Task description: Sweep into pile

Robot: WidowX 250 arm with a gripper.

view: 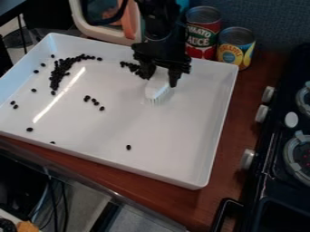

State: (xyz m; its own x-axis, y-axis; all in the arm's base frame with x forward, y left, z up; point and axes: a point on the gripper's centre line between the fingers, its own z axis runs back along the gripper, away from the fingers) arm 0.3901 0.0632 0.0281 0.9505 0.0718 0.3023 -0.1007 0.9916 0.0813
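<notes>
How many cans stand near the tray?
2. The red can is behind the tray, picture-right of the tool; the yellow can is right beside it. The tool may hide more.

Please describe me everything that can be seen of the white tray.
The white tray is rectangular and shallow, with raised walls and a glossy, plastic-looking floor catching a streak of light. It rests on the brown counter. Dark beans lie in it, some clustered, others scattered; the gripper holds a brush bristles-down inside it.
</notes>
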